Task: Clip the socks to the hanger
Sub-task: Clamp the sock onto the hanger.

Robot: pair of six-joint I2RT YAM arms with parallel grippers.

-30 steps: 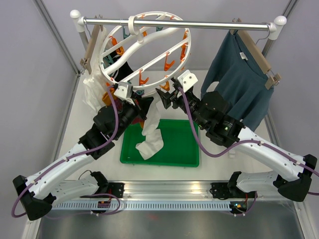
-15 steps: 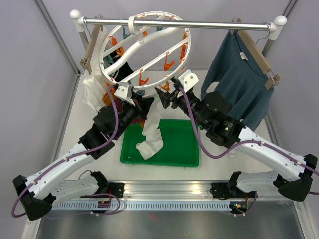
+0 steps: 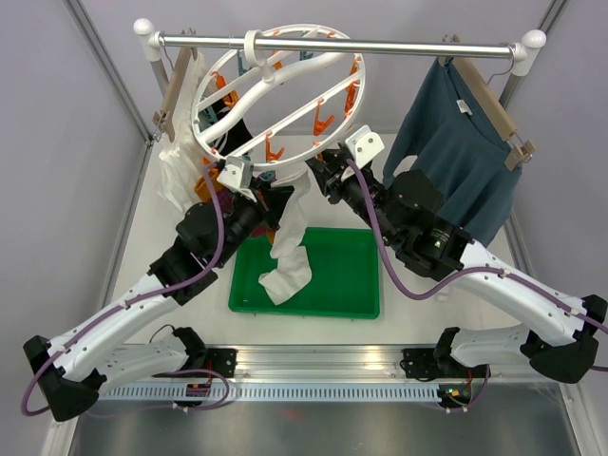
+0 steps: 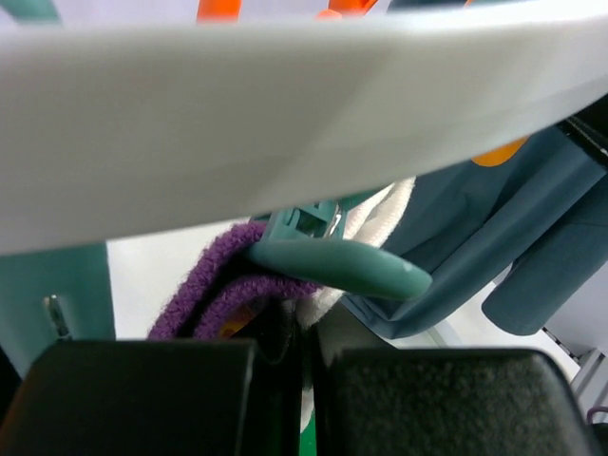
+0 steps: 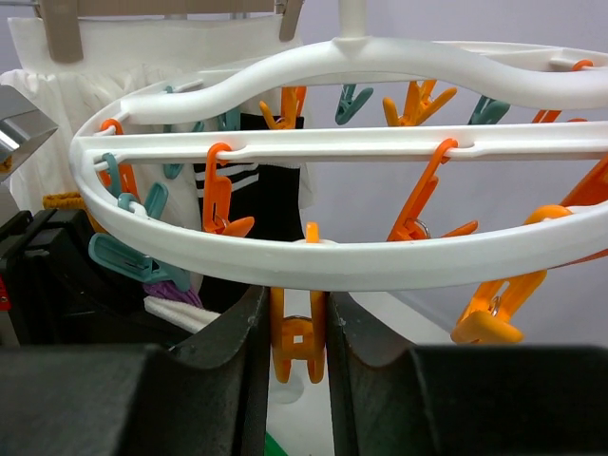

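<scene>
So the right gripper point(image 5: 297, 356) is under the near rim of the hanger point(image 5: 399, 266), with its jaws pressed against both sides of one orange clip point(image 5: 296, 332). I can't tell from here whether the clip's mouth has actually opened. The left gripper point(image 4: 304, 399) is pressed together just under the same rim, and as far as I can make out it's pinching the cuff of the white sock point(image 3: 290, 242). The rest of that sock dangles below the hanger into the green tray point(image 3: 347, 275).

My take on doing this bit well:
- Squeeze the orange clip all the way before moving the sock, since a half-open mouth will just push the fabric aside.
- The hanger hangs free, so I'd expect it to swing. Hold the clip steady and bring the cuff to it, not the other way round.
- Feed the cuff deep into the mouth, then let go of the clip first and the sock second.
- Watch the neighbours: a teal clip point(image 4: 332, 261) and a purple sock point(image 4: 214, 294) sit right beside the left gripper, so it'd be easy to snag them.
</scene>
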